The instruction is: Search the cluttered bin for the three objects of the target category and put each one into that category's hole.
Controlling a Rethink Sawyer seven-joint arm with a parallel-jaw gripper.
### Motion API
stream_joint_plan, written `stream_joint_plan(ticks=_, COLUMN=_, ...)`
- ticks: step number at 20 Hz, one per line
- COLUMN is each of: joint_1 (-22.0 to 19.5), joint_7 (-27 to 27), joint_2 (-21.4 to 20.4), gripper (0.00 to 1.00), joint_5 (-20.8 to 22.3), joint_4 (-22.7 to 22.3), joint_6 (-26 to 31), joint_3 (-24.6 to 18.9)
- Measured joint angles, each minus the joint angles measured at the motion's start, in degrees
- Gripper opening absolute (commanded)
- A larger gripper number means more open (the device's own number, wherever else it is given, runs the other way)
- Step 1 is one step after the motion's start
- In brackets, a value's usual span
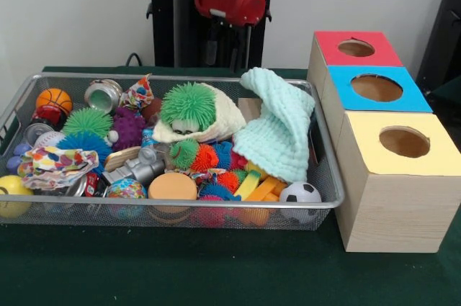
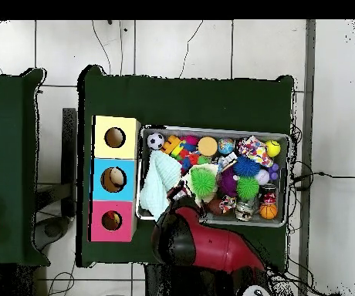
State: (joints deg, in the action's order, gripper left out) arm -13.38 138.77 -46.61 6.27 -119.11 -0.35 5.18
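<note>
One arm [image 2: 211, 243] covers the bin's [image 1: 328, 205] robot-side edge overhead; its gripper is open and empty. Spiky balls [image 1: 189, 103] lie half-buried among clutter. Three holed boxes [image 1: 392, 176] stand beside it on green cloth [image 1: 180, 266].

I log one wire-mesh metal bin [image 1: 328, 205], rectangular, crammed with spiky rubber balls, small sports balls, a pale green knitted cloth [image 1: 279, 124] draped over its right end. Just beside it I note three wooden boxes in a row, each with a round hole: red-topped [image 1: 354, 47], blue-topped [image 1: 377, 88], yellow-topped [image 1: 403, 142].
</note>
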Motion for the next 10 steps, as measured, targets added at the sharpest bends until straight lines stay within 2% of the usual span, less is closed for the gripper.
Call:
stream_joint_plan(ticks=4, joint_1=0.91, joint_7=0.00, joint_2=3.47, gripper=1.00, joint_5=-1.32, joint_4=0.22, joint_6=-2.92, joint_3=-0.49)
stream_joint_plan(ticks=10, joint_1=2.10, joint_7=0.00, joint_2=6.42, gripper=1.00, joint_5=-2.98, joint_4=0.46, joint_6=-4.41, joint_3=-0.50)
